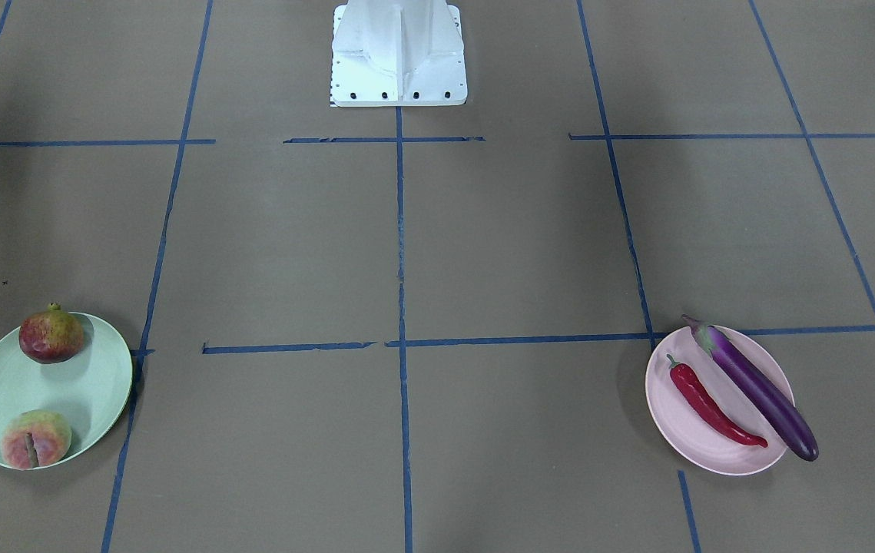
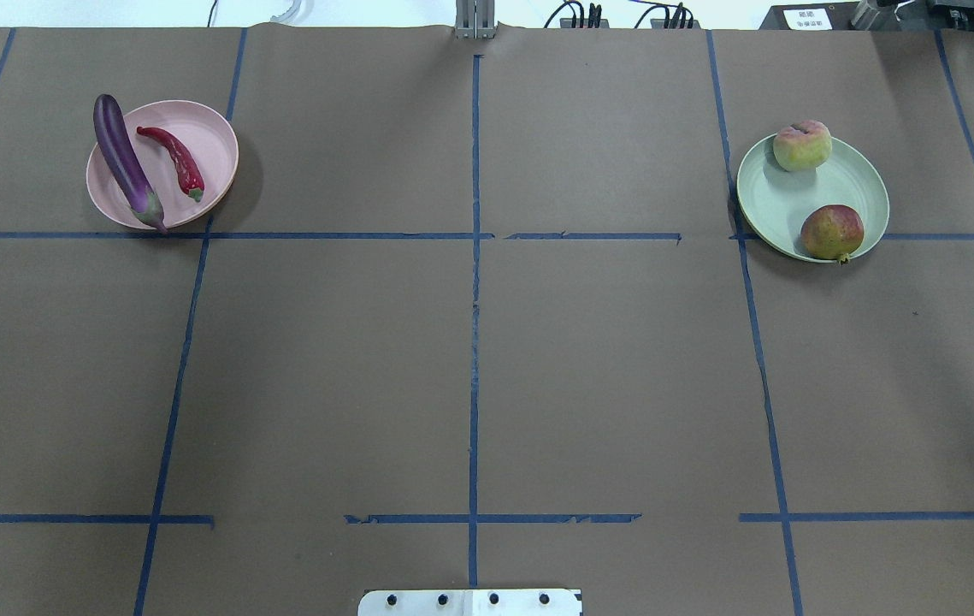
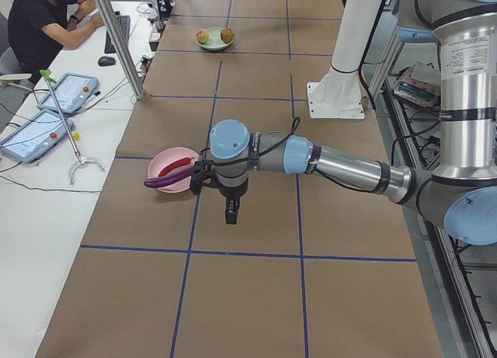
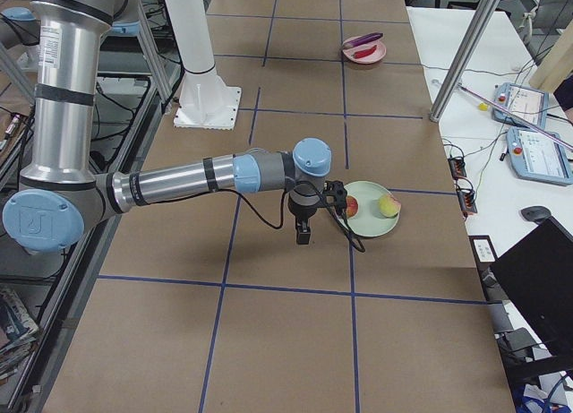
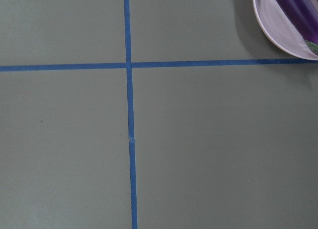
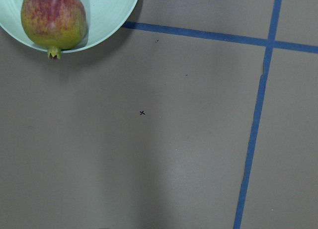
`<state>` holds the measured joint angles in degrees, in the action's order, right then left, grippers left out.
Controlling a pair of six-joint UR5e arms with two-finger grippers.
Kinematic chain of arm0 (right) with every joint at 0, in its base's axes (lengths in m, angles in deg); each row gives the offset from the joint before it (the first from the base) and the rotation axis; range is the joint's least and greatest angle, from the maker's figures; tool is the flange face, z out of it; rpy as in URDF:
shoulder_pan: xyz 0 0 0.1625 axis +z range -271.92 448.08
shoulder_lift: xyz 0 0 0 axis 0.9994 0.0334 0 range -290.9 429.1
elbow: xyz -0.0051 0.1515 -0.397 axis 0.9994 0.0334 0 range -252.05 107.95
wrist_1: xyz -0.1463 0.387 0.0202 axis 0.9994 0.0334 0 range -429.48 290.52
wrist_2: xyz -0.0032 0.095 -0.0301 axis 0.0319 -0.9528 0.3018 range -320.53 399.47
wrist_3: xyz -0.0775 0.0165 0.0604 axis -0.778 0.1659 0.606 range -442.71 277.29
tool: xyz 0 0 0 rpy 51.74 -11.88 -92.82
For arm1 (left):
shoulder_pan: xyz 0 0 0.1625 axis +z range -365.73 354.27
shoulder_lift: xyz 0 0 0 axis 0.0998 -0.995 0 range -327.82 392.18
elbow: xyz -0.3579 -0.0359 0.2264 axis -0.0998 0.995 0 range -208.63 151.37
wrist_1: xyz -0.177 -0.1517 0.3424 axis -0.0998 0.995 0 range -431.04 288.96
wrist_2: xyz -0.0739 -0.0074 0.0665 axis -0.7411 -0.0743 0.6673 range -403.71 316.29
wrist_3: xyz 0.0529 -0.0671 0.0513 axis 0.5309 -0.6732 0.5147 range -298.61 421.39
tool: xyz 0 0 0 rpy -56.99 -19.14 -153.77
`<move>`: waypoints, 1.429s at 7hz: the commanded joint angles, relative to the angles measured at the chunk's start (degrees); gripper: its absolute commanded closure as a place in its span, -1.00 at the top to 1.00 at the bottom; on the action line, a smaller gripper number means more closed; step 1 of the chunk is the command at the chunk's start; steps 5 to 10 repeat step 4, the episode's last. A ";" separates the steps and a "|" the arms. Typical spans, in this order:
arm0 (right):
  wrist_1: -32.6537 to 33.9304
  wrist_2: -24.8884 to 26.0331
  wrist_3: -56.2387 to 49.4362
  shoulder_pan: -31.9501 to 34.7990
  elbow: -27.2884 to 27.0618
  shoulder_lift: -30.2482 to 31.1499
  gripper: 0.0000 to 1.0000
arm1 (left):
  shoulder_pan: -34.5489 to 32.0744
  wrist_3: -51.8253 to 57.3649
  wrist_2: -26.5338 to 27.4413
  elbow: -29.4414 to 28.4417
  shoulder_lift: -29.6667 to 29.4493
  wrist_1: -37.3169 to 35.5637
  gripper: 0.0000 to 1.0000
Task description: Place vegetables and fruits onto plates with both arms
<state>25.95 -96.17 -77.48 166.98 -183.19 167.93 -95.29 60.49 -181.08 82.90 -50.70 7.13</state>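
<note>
**Tabletop** point(image 1: 498, 253): brown, marked into squares by blue tape lines point(image 1: 400, 230); white base block point(image 1: 399, 54) at the robot's edge.

**Pink plate** point(image 1: 702, 447): on the robot's left, toward the operators' side. It holds both vegetables.
- Eggplant point(image 1: 756, 392): lies slantwise across the plate. The green cap sits at the rim nearer the robot, and the dark tip overhangs the opposite rim.
- Chili pepper point(image 1: 706, 403): lies inside the rim, just beside the eggplant and roughly parallel to it. Its stem also points toward the robot.

**Green plate** point(image 1: 61, 388): on the robot's right, well apart from the pink plate. It holds both fruits.
- Pomegranate point(image 1: 51, 336): sits at the rim nearer the robot, its crown tip poking out past the edge.
- Peach point(image 1: 36, 439): sits at the far rim with its groove facing up, apart from the pomegranate.

**Left arm** point(image 3: 342, 162): reaches out high over the tabletop, wrist just beside the pink plate on the robot's side. The jaws point down above bare paper. Only the side view shows them, so I cannot tell how far apart they stand.

**Right arm** point(image 4: 179, 184): in a like pose, wrist just beside the green plate. The jaws point down, and again I cannot tell their opening.
</note>
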 commanded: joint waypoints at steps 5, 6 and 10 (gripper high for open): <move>-0.43 0.11 0.04 2.21 -0.31 0.14 1.00 | 0.27 -0.07 0.61 -4.30 -0.43 -0.65 1.00; -0.43 0.11 0.04 2.21 -0.31 0.14 1.00 | 0.27 -0.07 0.61 -4.30 -0.43 -0.65 1.00; -0.43 0.11 0.04 2.21 -0.31 0.14 1.00 | 0.27 -0.07 0.61 -4.30 -0.43 -0.65 1.00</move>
